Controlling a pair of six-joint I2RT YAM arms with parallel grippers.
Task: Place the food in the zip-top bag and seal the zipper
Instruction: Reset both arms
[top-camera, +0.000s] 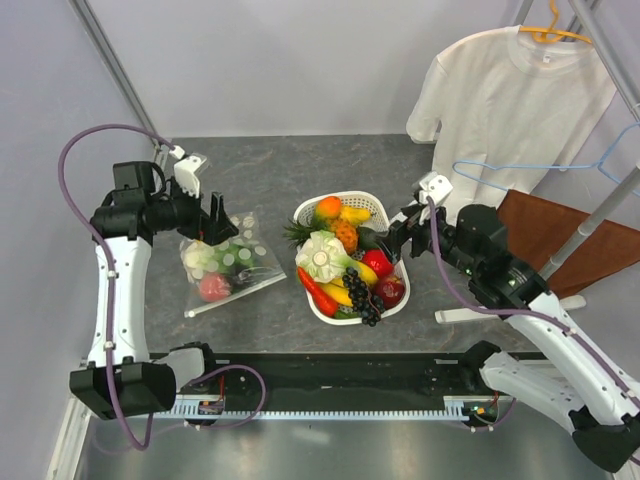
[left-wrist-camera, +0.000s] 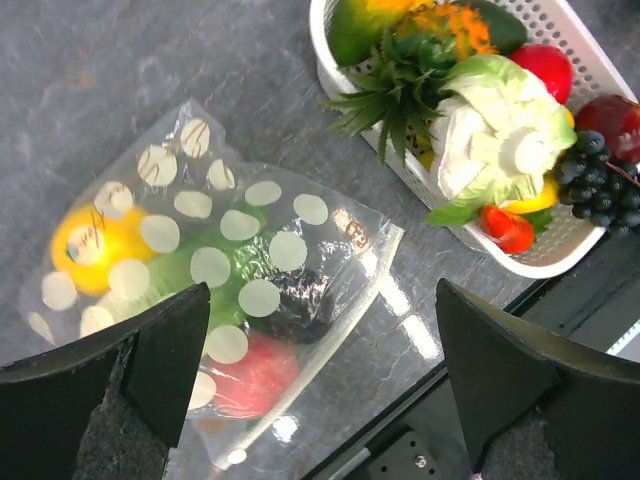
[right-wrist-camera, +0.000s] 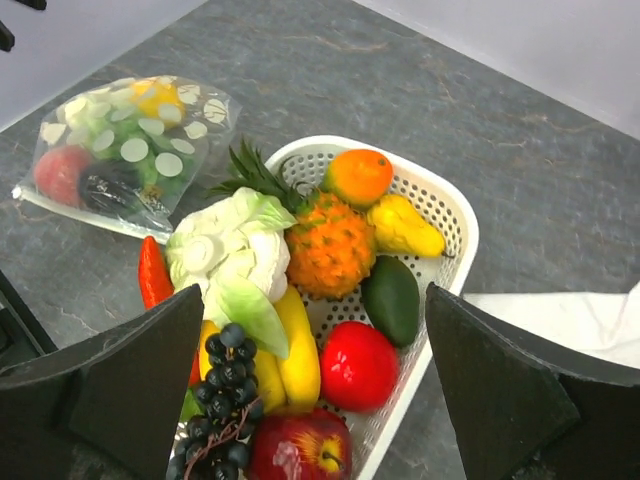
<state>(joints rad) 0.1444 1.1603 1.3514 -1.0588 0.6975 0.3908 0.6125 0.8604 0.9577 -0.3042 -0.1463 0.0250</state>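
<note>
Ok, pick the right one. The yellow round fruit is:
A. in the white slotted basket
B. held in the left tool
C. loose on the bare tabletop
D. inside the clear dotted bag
D: in the left wrist view the yellow round fruit shows through the dotted plastic of the zip-top bag, which lies on the table apart from the basket.

My overhead camera sits above and behind both arm bases, looking down and forward across the whole table. My left wrist camera looks steeply down from close above the zip-top bag, catching the basket at its upper right. My right wrist camera hangs close over the basket, with the bag at its upper left. All three views share bag and basket.
</note>
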